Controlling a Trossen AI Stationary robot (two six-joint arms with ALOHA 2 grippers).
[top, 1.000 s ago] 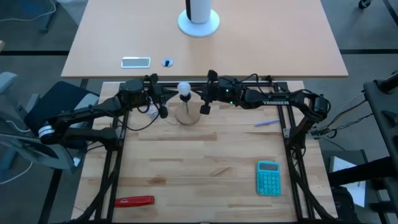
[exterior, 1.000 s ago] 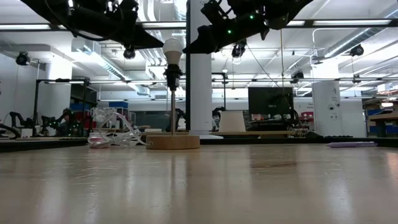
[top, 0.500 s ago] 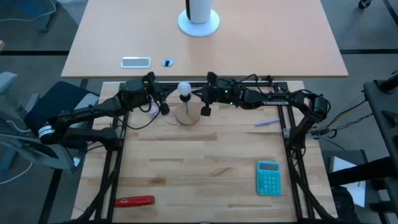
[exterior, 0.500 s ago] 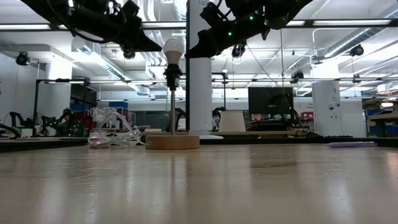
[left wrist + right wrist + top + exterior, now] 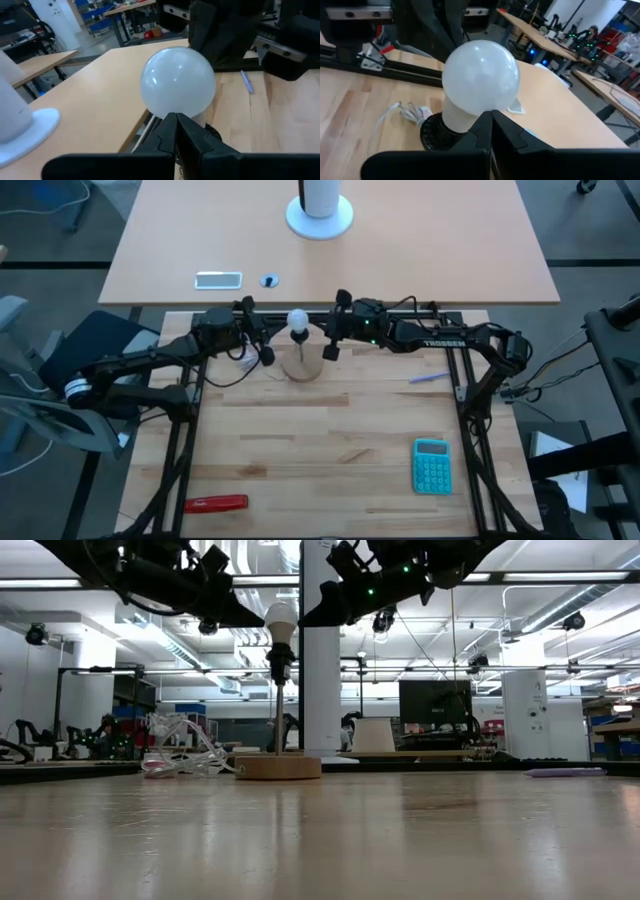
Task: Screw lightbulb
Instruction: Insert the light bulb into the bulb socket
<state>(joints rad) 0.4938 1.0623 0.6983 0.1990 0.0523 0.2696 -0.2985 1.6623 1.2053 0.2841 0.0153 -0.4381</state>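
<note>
Both grippers clenched, empty | wrist views: lightbulb [image 5: 480, 82] in black socket [image 5: 436, 134]

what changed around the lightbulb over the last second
Very little. The left gripper crept a touch closer to the lightbulb, and the right gripper stayed beside it; nothing was gripped or let go. Both grippers stayed shut, flanking the bulb, which stayed upright in its socket above the wooden stand. The calculator and red tool didn't move.
</note>
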